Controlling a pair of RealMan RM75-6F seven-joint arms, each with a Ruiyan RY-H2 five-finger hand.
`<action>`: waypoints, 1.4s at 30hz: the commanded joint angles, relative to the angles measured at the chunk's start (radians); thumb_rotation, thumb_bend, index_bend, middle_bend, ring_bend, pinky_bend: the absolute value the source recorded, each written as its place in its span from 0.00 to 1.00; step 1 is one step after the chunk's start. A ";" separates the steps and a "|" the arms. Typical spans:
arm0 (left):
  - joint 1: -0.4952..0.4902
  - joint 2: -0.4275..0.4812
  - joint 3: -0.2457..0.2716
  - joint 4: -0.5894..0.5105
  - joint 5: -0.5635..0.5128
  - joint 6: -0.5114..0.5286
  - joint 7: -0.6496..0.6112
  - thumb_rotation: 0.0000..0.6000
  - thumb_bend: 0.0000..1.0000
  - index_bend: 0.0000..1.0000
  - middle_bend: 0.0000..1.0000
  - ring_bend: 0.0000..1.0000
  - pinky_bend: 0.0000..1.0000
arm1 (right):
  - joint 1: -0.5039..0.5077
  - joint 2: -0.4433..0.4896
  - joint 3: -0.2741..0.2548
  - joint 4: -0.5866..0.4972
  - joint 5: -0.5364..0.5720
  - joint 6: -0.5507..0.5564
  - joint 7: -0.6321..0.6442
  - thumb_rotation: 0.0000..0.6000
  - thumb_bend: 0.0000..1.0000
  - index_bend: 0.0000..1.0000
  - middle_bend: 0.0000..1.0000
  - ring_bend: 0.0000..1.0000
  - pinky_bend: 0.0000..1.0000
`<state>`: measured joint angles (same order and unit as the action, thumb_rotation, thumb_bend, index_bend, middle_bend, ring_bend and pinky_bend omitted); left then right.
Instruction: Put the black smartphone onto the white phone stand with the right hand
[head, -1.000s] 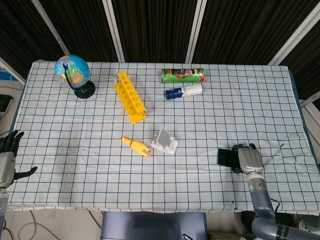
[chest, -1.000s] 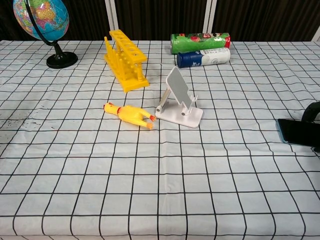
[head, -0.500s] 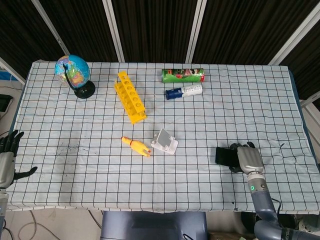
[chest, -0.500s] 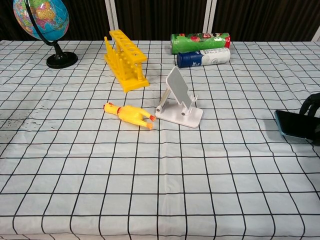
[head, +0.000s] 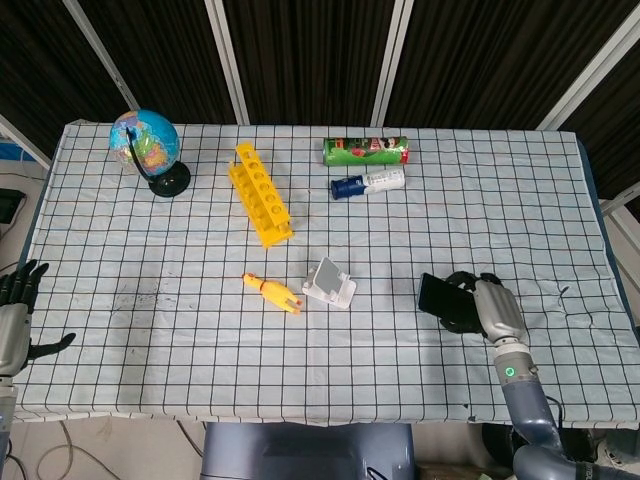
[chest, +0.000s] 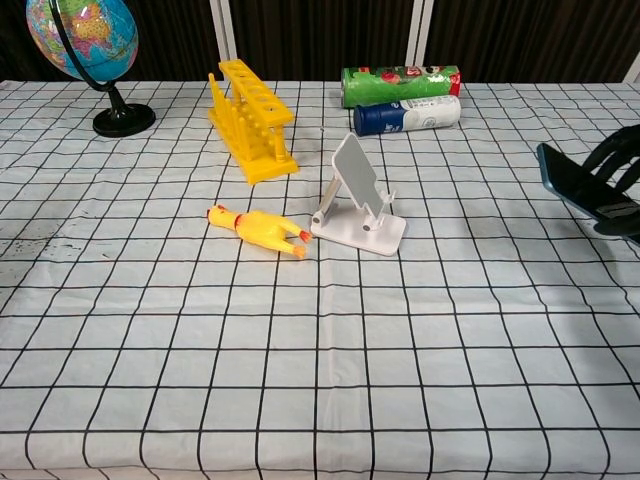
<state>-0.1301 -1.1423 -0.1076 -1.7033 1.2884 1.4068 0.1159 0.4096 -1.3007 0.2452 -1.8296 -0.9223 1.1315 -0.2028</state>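
Observation:
My right hand (head: 496, 309) grips the black smartphone (head: 440, 297) and holds it tilted, lifted off the checked tablecloth at the right side. In the chest view the black smartphone (chest: 572, 187) slants down to the right, with the right hand (chest: 618, 180) behind it at the frame's edge. The white phone stand (head: 330, 282) stands near the table's middle, well left of the phone; its white phone stand (chest: 358, 197) backrest leans away in the chest view, with nothing on it. My left hand (head: 12, 318) hangs open off the table's left edge.
A yellow rubber chicken (head: 271, 291) lies just left of the stand. A yellow tube rack (head: 261, 193), a globe (head: 146, 148), a green can (head: 365, 150) and a blue-and-white bottle (head: 368, 183) lie farther back.
The right hand has lifted the smartphone off the table and carried it slightly left and up, tilting it. The left hand has not moved.

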 joint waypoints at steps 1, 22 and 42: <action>0.000 0.000 0.000 0.002 0.003 0.003 0.003 1.00 0.00 0.00 0.00 0.00 0.00 | 0.007 -0.005 0.036 -0.044 0.034 -0.004 0.043 1.00 0.41 0.81 0.78 0.51 0.14; -0.001 0.001 0.007 0.016 0.026 0.007 0.000 1.00 0.00 0.00 0.00 0.00 0.00 | 0.141 -0.295 0.194 -0.054 0.170 0.073 0.167 1.00 0.41 0.81 0.78 0.51 0.14; -0.007 0.019 0.007 0.006 0.015 -0.022 -0.029 1.00 0.00 0.00 0.00 0.00 0.00 | 0.220 -0.583 0.260 0.164 0.108 0.203 0.249 1.00 0.42 0.81 0.78 0.51 0.14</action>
<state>-0.1364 -1.1243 -0.1001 -1.6966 1.3039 1.3859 0.0877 0.6291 -1.8720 0.5060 -1.6766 -0.8073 1.3271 0.0388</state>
